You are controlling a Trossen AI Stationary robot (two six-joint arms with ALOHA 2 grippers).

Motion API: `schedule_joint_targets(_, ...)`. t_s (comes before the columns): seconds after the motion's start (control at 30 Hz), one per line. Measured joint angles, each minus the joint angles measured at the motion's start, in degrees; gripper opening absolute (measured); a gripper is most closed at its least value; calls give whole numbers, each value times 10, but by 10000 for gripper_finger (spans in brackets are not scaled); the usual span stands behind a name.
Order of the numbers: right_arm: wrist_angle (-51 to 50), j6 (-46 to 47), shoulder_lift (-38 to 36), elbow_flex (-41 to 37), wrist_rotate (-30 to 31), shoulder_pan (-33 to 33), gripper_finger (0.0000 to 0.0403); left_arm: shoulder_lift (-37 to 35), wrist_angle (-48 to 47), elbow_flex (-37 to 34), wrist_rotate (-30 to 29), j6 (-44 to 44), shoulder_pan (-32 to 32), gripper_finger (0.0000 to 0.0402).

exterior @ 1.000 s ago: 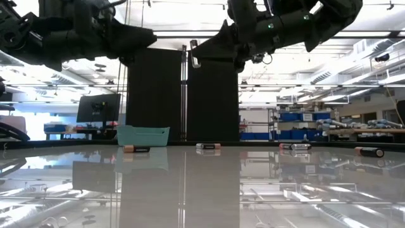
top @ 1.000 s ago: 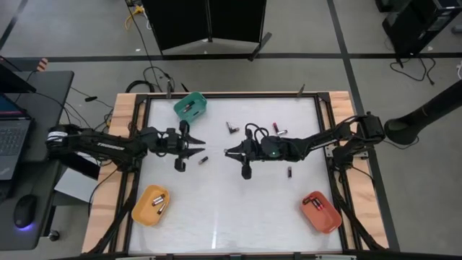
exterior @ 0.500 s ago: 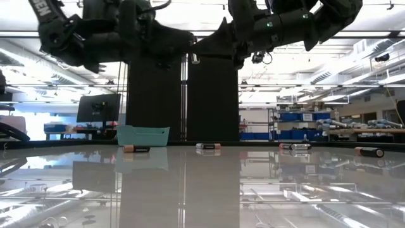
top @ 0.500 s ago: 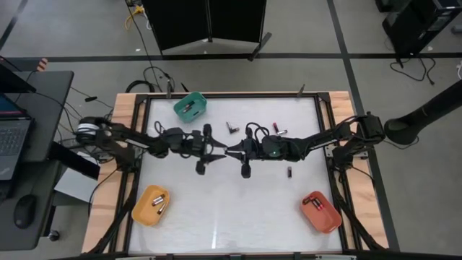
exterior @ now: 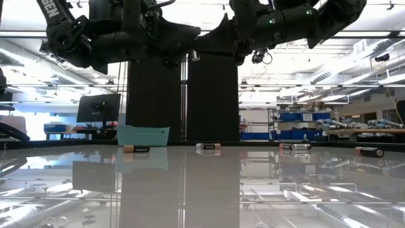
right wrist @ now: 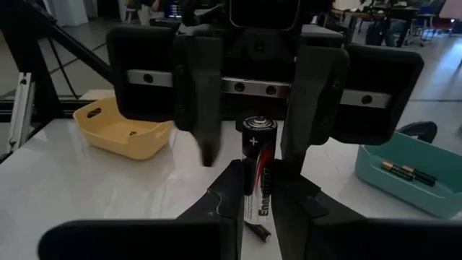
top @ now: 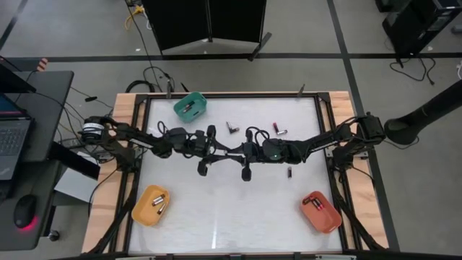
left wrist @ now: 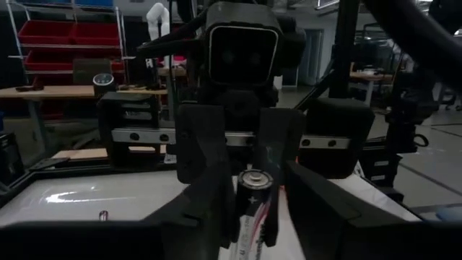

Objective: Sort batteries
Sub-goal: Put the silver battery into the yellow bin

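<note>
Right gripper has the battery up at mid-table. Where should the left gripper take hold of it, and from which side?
Grip the battery by its free capped end, which sticks out past the right gripper. Probably best to come from opposite the right gripper, across its axis. The left gripper already faces it with open jaws on either side of the round body, so closing there should clear the right fingers.

Both arms extended inward, left gripper spread, right gripper clamped, tips meeting mid-table.
</note>
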Motion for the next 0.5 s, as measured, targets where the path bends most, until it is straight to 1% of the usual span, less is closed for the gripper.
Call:
schedule_joint_targets(0.2, 1, 1, 0, 0, 0, 0, 57, 0, 0, 0, 8, 17, 0, 57)
schedule_joint_targets(0.37, 2, 2, 0, 0, 0, 0, 61, 0, 2, -1, 11, 18, 0, 55)
schedule_joint_targets(0.5, 2, 18, 0, 0, 0, 0, 80, 0, 6, -1, 11, 16, 0, 55)
